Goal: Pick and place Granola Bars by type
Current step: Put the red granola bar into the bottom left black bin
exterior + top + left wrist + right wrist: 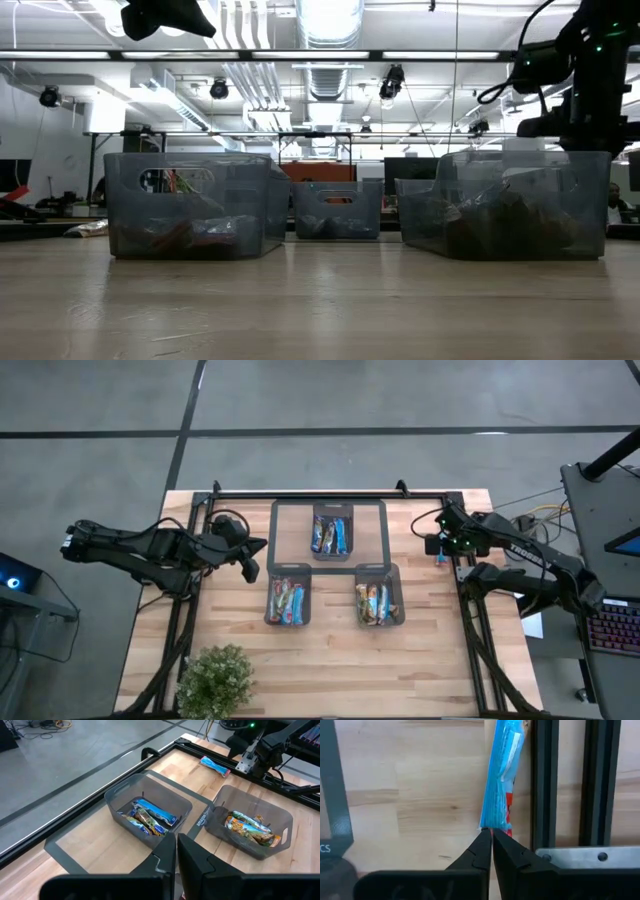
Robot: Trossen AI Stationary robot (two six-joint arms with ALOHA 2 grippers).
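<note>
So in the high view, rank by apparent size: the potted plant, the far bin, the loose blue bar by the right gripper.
1. Potted plant.
2. Far bin, somewhat smaller.
3. Loose blue bar, by far the smallest.

mat (202,820) label reads "amazon basics"

A wooden surface (330,660) carries three translucent grey bins (332,530) (288,601) (379,596). A potted plant (214,680) stands at one near corner. A keyboard (612,628) lies beside the surface.

2 dark jointed arms, black cables, green indicator light
</note>
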